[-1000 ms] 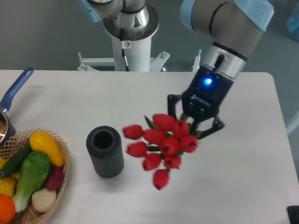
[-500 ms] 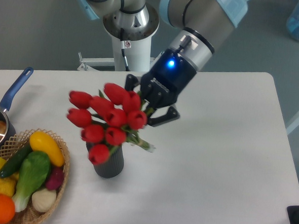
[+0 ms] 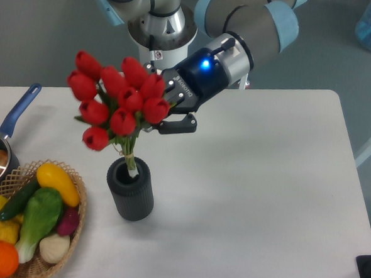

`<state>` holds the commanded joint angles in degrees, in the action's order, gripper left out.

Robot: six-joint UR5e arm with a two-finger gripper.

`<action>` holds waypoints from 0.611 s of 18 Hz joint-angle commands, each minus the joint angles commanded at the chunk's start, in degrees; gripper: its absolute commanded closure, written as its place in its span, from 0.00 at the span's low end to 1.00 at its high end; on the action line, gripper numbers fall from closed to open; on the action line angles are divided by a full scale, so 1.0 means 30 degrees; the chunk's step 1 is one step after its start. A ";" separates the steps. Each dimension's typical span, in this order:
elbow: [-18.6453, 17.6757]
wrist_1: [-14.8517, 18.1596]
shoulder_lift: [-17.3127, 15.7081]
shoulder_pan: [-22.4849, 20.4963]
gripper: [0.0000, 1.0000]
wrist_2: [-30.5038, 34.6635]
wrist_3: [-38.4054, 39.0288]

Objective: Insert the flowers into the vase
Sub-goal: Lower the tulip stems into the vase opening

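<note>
- vase: a short, dark grey cylinder with fine ribbing on its wall and a round open mouth; it stands upright on the white counter and serves as the landmark below.
- flowers: a bunch of smooth, rounded red tulip buds held in the air above the vase and spreading wider than it; thin green stems gather into a narrow bundle that runs down towards the vase mouth, where the lower ends are still in sight.
- gripper: a black body with a glowing blue light, above and to the right of the vase; its dark fingers reach into the bunch from the right, but the buds cover the tips, so it cannot be told whether they are clamped on the stems or apart.
- arm: grey tubes with pale blue joint caps, cut off by the upper edge of the view.
- wicker basket: woven, to the left of the vase, cut off at the lower edge; it holds glossy toy vegetables and fruit in yellow, green, orange, white and purple.
- saucepan: farther left of the vase, with a blue handle; its bowl is cut off by the left edge and its contents are hard to make out.
</note>
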<state>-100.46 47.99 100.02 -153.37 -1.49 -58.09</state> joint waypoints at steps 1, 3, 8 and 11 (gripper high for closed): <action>-0.0117 0.0000 0.0000 -0.0001 0.86 0.0000 -0.0001; -0.0410 -0.0059 0.0029 -0.0059 0.86 0.0000 -0.0146; -0.1171 -0.0059 0.0059 -0.0060 0.85 0.0000 -0.0791; -0.1757 -0.0059 0.0059 -0.0030 0.85 0.0000 -0.1610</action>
<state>-105.73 47.81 100.20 -153.46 -1.49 -62.92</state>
